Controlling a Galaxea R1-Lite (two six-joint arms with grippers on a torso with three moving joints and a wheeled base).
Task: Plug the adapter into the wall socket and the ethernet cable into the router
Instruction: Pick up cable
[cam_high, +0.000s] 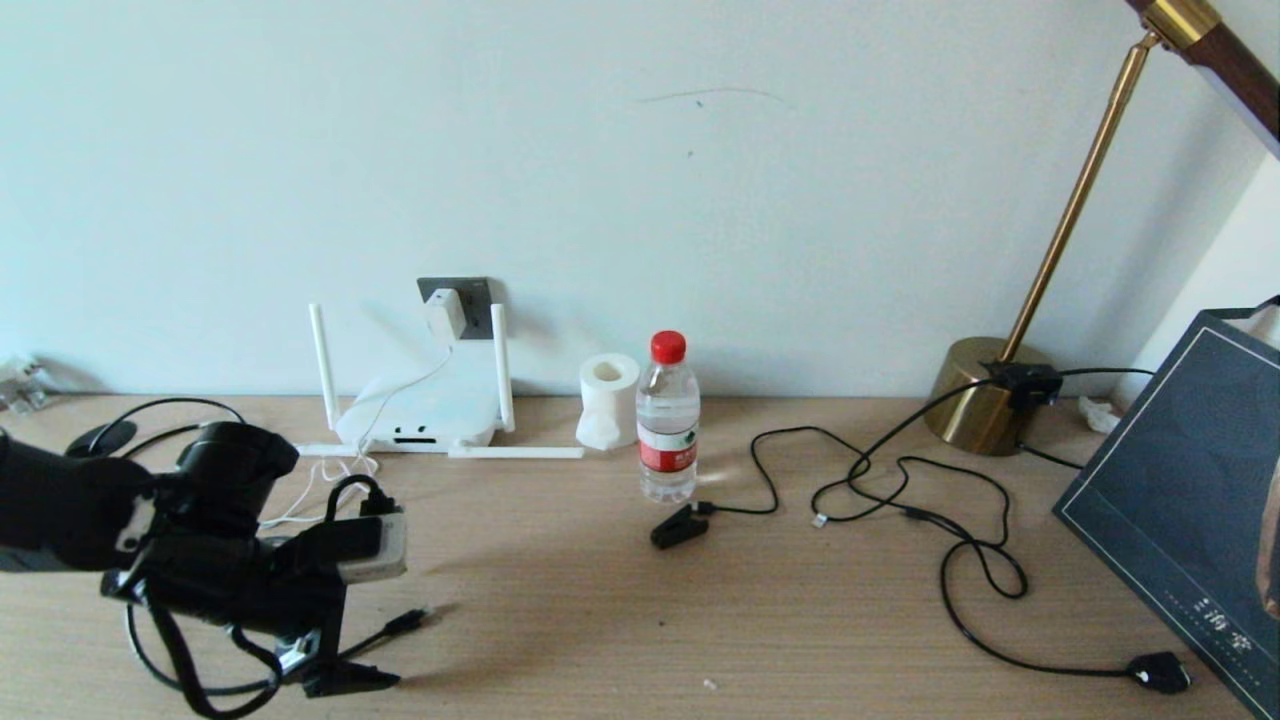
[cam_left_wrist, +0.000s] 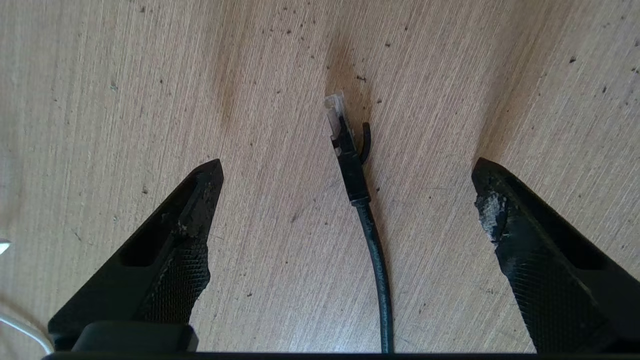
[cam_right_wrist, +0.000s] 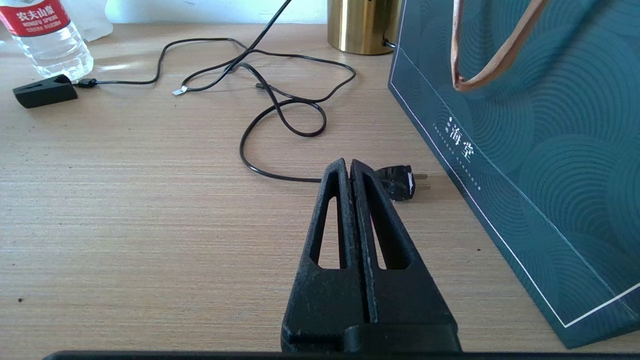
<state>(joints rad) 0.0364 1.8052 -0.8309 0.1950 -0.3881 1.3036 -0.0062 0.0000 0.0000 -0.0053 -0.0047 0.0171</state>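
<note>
My left hand (cam_left_wrist: 345, 170) hangs low over the worktop (cam_high: 620, 620) at its near left side, fingers (cam_left_wrist: 192, 220) spread wide with nothing between them but air. The ethernet cable (cam_left_wrist: 372, 240) lies flat on the wood right under the gap, its black boot and clear plug tip pointing away from my wrist, and neither finger touches it. From the head view the same cable end (cam_high: 405, 622) rests just beside the hand (cam_high: 335, 665).

The adapter (cam_high: 446, 313) sits in the wall socket (cam_high: 470, 300) on the back wall, its thin white cord (cam_high: 400, 392) dropping down to the router (cam_high: 425, 415). The router stands on the worktop directly below the socket, two antennas upright and two lying flat along the wood.

My right hand (cam_right_wrist: 348, 167) is out of the head view; its wrist view shows it fully closed, empty, held over the worktop near a black plug (cam_right_wrist: 397, 182) and close to a dark teal bag (cam_right_wrist: 530, 150). That plug's black cord (cam_right_wrist: 280, 105) loops back toward a brass lamp base (cam_high: 975, 395). A water bottle (cam_high: 668, 420) stands near the middle with a paper roll (cam_high: 608, 400) just behind it and a black clip (cam_high: 678, 527) lying in front of it.
</note>
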